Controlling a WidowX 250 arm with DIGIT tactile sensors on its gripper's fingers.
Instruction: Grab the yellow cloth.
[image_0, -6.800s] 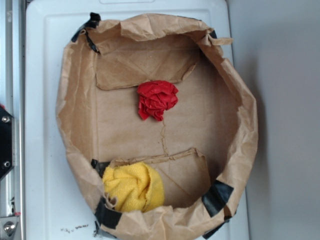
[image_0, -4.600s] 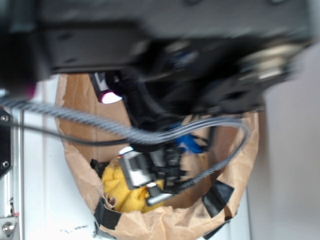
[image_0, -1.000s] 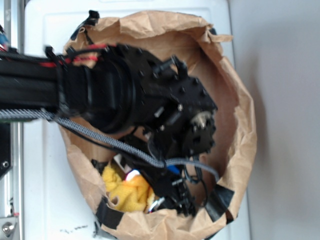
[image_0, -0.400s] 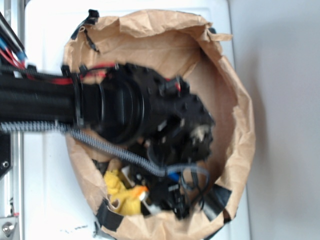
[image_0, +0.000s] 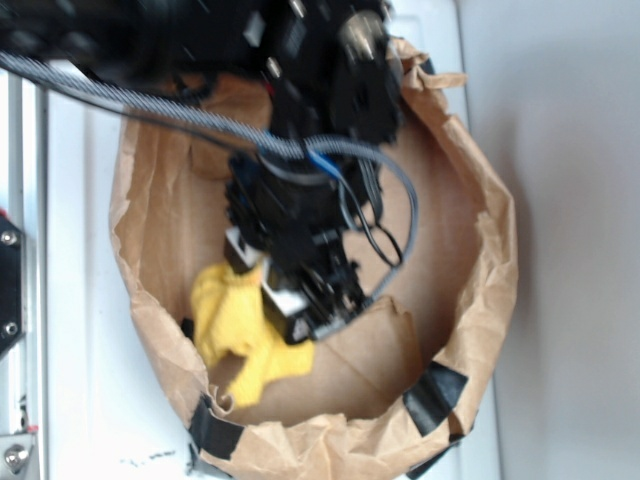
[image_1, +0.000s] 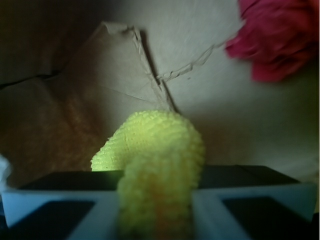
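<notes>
The yellow cloth (image_0: 240, 330) hangs stretched out above the floor of the brown paper bag (image_0: 140, 250), lifted from the front left corner. My gripper (image_0: 300, 300) is shut on its upper right part. In the wrist view a fuzzy fold of the yellow cloth (image_1: 157, 165) is squeezed between my two fingers (image_1: 65, 200), with the gripper (image_1: 156, 210) closed on it. The red cloth (image_1: 280, 37) lies on the bag floor at the upper right of the wrist view; in the exterior view my arm hides it.
The bag's crumpled walls (image_0: 490, 270) ring the work area, with black tape (image_0: 435, 390) at the front corners. A folded paper flap (image_0: 370, 350) lies on the bag floor. The bag sits on a white tray (image_0: 75, 330). Arm cables (image_0: 390, 200) loop over the middle.
My arm has risen and drawn back toward the far side of the bag. The yellow cloth came up with it, pulled out of its bundle into a hanging strip.
</notes>
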